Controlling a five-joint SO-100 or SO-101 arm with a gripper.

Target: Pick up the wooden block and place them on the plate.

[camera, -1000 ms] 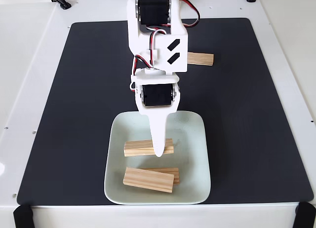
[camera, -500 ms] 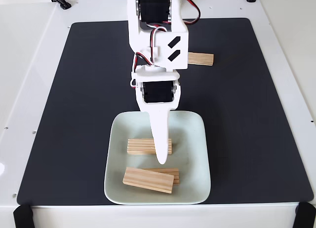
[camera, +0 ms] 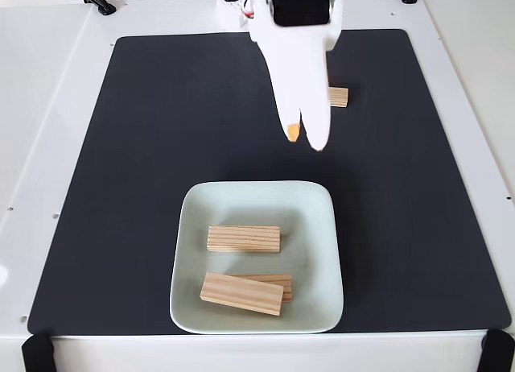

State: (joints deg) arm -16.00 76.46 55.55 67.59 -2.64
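Four wooden blocks: three (camera: 244,238) (camera: 241,294) (camera: 280,282) on one square plate (camera: 323,251), one (camera: 339,97) on one black mat (camera: 145,146).

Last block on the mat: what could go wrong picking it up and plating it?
1. The gripper partly hides the block, so alignment is hard to judge.
2. The plate already holds three blocks, two overlapping; a drop there could knock them or slide off.

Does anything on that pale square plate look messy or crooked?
Slightly: on the pale mint square plate, one light-tan wooden block lies tilted across another near the front. A third lies flat, apart.
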